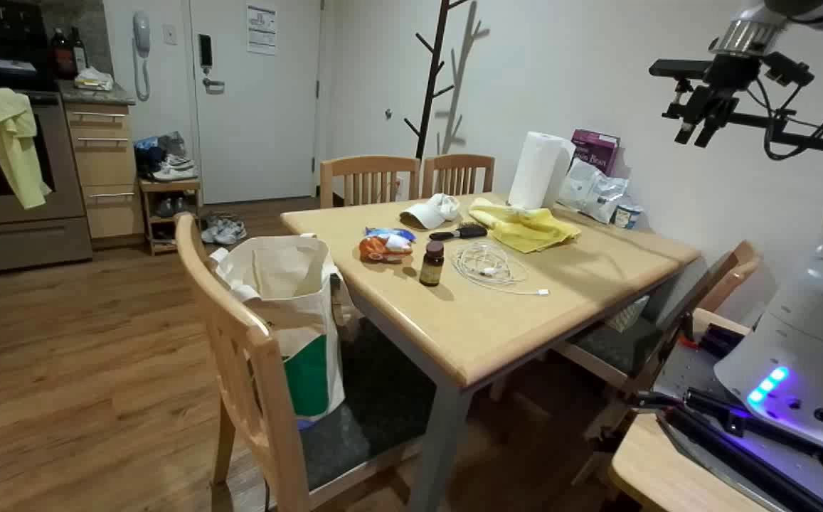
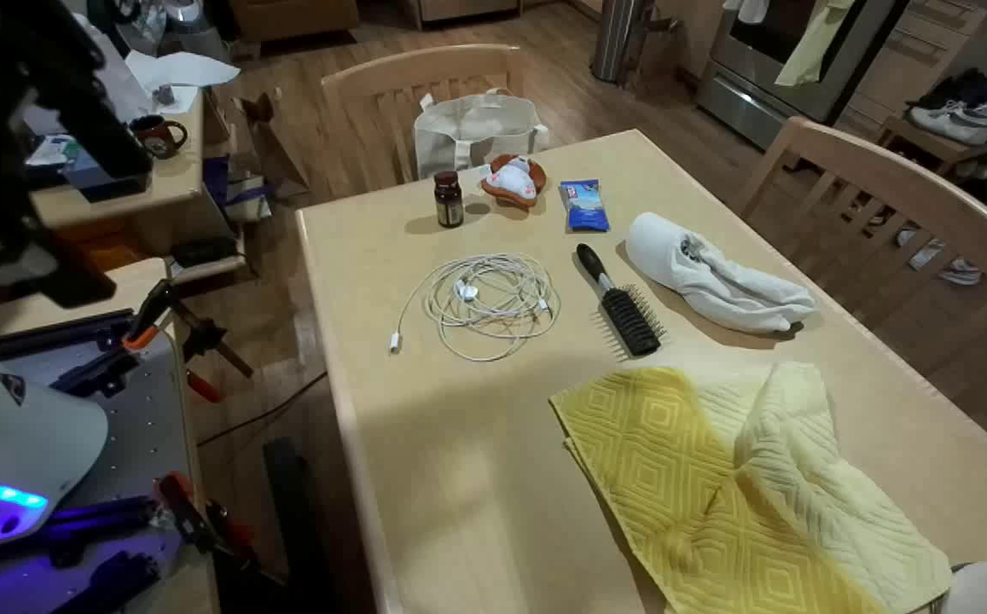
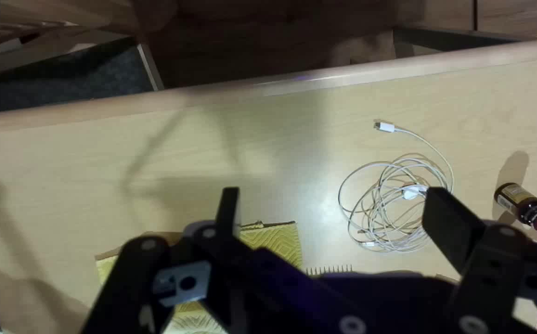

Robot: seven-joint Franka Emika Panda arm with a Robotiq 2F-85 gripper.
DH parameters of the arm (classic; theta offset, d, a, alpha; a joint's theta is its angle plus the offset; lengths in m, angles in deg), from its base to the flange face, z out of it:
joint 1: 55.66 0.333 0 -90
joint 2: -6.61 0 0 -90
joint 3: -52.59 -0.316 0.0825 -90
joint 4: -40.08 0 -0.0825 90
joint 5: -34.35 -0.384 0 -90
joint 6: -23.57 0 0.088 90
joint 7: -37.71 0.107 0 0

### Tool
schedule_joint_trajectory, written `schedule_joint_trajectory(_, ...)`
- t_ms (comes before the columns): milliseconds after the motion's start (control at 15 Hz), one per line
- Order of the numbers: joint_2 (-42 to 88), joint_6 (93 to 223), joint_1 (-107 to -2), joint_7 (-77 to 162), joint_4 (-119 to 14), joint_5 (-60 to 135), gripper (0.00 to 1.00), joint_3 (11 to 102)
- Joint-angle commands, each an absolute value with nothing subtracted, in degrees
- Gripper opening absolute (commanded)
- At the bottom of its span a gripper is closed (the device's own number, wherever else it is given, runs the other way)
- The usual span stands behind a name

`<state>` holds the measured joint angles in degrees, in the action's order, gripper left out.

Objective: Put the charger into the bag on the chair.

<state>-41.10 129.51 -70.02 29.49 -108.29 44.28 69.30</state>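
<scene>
The charger is a loose coil of thin white cord with a small white piece [image 2: 465,291] in its middle, lying on the table in all views. My gripper [image 3: 333,192] is open and holds nothing. In an exterior view the gripper [image 1: 693,136] hangs high above the robot's side of the table, well apart from the charger. The bag [image 1: 304,313], cream with a green lower part, stands upright with its mouth open on the seat of the wooden chair [image 1: 272,370]. In an exterior view the table hides the lower part of the bag [image 2: 480,128].
Beside the coil stand a dark bottle [image 2: 449,201] and a black hairbrush [image 2: 627,317]. An orange-and-white plush [image 2: 513,181], a blue packet [image 2: 585,205], a white cap [image 2: 706,277] and a yellow cloth [image 2: 689,460] lie around. A paper-towel roll [image 1: 535,169] stands farther back.
</scene>
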Motion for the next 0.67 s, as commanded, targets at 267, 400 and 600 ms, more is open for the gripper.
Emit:
schedule_joint_trajectory(267,-33.66,133.78,-63.69,27.43,-104.27,43.5,1.0,65.91)
schedule_joint_trajectory(400,-29.18,135.78,-60.3,26.6,-102.75,43.69,1.0,63.93)
schedule_joint_trajectory(600,-19.65,141.45,-56.06,25.58,-100.4,44.46,1.0,60.67)
